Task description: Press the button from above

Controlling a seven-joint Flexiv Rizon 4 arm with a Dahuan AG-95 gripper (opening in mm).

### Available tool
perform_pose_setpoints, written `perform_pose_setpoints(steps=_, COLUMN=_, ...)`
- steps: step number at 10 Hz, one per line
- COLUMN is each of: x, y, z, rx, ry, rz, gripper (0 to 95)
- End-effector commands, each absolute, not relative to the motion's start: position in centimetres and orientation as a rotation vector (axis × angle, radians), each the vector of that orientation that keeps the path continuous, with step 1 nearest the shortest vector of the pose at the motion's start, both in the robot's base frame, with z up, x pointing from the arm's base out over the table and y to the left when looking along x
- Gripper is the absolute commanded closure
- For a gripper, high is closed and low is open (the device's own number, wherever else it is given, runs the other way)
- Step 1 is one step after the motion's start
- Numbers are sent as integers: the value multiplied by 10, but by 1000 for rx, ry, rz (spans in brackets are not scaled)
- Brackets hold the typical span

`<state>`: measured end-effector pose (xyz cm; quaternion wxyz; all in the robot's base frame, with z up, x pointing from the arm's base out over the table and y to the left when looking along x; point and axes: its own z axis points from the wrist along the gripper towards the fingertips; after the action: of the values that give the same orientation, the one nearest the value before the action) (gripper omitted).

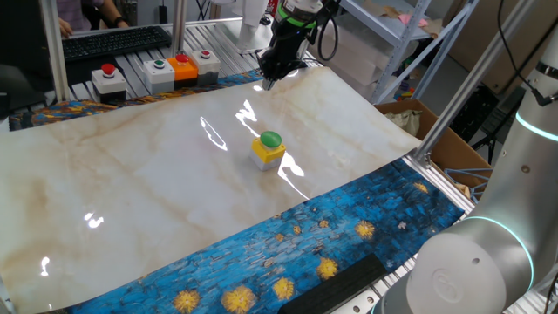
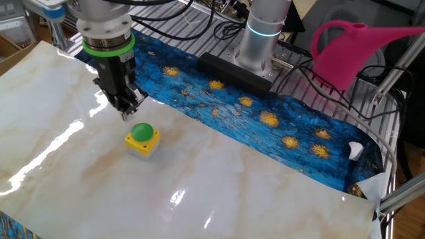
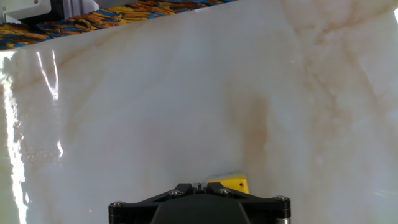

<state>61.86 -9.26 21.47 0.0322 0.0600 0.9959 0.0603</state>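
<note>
The button (image 1: 269, 146) has a green dome on a small yellow cube and stands upright near the middle of the marble sheet (image 1: 131, 192). The other fixed view shows the button (image 2: 142, 138) too, with my gripper (image 2: 123, 115) hanging in the air above it and off to one side, fingertips together, nothing between them. In one fixed view the gripper (image 1: 267, 82) appears well behind the button, over the sheet's far edge. The hand view shows only a yellow corner of the button (image 3: 231, 184) just past the dark fingers (image 3: 196, 188), which are shut.
Along the far edge stand grey boxes with a red button (image 1: 110, 78) and a green one (image 1: 160, 71), an orange box (image 1: 183, 66) and a keyboard (image 1: 113, 41). A blue patterned cloth (image 1: 331, 244) lies under the sheet. A pink watering can (image 2: 352, 50) stands beside the arm base (image 2: 259, 40).
</note>
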Motion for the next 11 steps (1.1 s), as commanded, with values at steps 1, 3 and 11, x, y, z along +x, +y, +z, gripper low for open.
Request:
perform_pose_setpoints(steps=1, x=618, y=-93, z=215, rx=184, ry=3064, rz=189, gripper=950)
perform_pose_setpoints(steps=3, x=618, y=-93, z=215, rx=185, ry=3064, rz=191, gripper=950)
perform_pose_setpoints(steps=11, x=618, y=-92, z=215, rx=156, ry=3068, rz=251, gripper=950)
